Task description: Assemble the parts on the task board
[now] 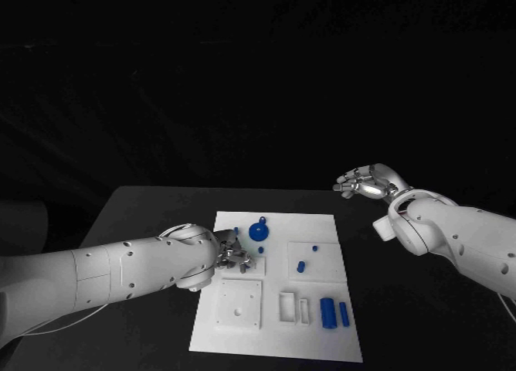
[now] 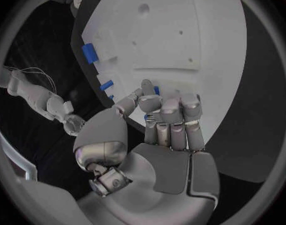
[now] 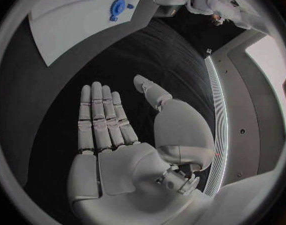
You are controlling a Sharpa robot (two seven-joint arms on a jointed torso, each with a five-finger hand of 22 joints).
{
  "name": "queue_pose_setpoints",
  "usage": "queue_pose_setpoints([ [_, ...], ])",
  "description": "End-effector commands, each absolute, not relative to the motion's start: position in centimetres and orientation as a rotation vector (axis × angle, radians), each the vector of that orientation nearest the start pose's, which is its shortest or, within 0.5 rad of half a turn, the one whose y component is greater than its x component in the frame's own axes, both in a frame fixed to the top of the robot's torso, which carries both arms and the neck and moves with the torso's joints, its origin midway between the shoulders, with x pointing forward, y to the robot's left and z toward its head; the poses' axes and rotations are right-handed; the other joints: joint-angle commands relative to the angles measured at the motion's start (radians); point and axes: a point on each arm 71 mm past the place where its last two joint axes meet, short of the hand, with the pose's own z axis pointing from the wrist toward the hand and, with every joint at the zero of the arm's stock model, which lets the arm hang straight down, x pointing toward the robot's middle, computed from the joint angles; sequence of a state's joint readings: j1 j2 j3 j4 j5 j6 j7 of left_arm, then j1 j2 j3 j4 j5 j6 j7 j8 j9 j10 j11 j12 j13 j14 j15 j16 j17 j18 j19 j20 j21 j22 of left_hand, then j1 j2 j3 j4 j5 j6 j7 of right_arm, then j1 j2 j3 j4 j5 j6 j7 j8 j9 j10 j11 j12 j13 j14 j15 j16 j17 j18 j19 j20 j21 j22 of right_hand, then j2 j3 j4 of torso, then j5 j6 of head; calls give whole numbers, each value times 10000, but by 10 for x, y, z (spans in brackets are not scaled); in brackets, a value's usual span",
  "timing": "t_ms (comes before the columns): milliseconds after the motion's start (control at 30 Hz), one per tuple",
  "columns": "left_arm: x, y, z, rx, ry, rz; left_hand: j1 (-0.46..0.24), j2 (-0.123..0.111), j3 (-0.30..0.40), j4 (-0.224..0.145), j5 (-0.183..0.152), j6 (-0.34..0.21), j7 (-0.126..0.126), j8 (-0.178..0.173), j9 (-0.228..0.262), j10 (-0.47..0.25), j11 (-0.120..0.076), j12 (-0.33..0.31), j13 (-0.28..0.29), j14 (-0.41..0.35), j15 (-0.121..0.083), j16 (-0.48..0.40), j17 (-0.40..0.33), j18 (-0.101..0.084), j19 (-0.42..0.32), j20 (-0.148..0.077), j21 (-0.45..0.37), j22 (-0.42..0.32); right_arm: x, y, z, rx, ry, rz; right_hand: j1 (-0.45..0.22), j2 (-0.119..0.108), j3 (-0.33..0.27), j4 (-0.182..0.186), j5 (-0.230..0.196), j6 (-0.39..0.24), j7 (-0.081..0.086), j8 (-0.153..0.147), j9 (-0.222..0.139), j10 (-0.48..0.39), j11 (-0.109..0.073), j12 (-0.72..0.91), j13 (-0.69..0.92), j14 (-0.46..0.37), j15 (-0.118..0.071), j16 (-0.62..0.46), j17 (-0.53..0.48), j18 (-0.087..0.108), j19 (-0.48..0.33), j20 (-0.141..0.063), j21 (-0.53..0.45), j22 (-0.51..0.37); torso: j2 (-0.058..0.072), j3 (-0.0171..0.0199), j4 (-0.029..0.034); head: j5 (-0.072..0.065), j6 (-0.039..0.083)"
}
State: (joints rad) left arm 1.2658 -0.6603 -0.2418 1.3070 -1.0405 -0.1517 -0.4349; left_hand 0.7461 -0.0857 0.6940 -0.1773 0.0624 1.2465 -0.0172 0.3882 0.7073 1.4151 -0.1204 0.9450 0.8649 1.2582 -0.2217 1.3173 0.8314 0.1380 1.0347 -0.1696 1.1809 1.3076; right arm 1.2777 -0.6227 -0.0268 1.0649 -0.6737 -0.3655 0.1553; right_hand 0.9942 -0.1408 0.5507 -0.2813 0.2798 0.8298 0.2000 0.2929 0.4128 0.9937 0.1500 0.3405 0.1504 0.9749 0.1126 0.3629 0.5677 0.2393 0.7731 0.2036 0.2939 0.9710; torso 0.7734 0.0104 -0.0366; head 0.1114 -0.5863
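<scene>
Task looks early: blue parts [image 1: 335,313] mostly loose on task board [image 1: 275,340], L hand [image 1: 235,255] fingers curled on a small blue part, R hand [image 3: 118,135] flat, holding nothing

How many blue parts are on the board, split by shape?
Bars: 2
Disc: 1
Small bits: 5
Total: 8 blue parts on the board. The left hand may hide more.
</scene>
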Motion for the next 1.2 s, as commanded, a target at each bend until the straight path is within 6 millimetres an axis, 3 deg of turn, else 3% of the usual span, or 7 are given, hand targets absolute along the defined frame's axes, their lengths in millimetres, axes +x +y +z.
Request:
queue_pose_setpoints([
  [33, 506, 195, -259, -2538, 21617, -3822, 9, -92, -7, 41, -36, -99, -4, 15, 14, 43, -71, 43, -11, 114, -52, 56, -11, -225, -45, -1038, 6, 38, 579, -232, -159, 5538, 15134, 9572, 94, 6, -79, 4, 53, -63, 9, 51, -14, 76, -26, -59, -17, -12, 91, -47, -9, 64, -30, 56, -38, -8, -1, 0, -3, -5, 6],
  [167, 506, 196, -259, -2584, 21586, -3784, 11, -94, -6, 42, -37, -99, -4, 15, 13, 43, -71, 43, -11, 114, -52, 56, -11, -225, -45, -1038, 6, 38, 579, -232, -159, 5545, 15131, 9558, 95, 6, -79, 4, 53, -63, 10, 51, -15, 77, -26, -60, -19, -13, 92, -49, -10, 64, -32, 57, -39, -8, 0, -3, -2, -4, 8],
  [433, 506, 200, -259, -2632, 21529, -3685, 200, -386, 13, 43, -71, -112, -1, 11, 19, 37, -68, 68, -55, 100, -53, 73, -38, -203, -45, -1047, 18, 42, 579, -233, -159, 5559, 15123, 9535, 93, 2, -98, 7, 49, -74, 15, 47, -26, 79, -21, -74, -56, -44, 114, -78, -20, 59, -74, 71, -71, -11, -1, -12, 1, -18, 13],
  [1200, 506, 206, -259, -3154, 21417, -3881, 372, -370, -36, 107, -83, -302, 72, -127, -34, -64, 1, 68, -91, -1, -7, 23, -108, -216, -114, -1017, -22, 23, 579, -233, -159, 5557, 15134, 9536, 96, 9, -114, 15, 50, -76, 17, 48, -38, 91, -18, -86, -101, -72, 133, -108, -29, 60, -110, 85, -101, -11, -1, -6, 4, -32, 14],
])
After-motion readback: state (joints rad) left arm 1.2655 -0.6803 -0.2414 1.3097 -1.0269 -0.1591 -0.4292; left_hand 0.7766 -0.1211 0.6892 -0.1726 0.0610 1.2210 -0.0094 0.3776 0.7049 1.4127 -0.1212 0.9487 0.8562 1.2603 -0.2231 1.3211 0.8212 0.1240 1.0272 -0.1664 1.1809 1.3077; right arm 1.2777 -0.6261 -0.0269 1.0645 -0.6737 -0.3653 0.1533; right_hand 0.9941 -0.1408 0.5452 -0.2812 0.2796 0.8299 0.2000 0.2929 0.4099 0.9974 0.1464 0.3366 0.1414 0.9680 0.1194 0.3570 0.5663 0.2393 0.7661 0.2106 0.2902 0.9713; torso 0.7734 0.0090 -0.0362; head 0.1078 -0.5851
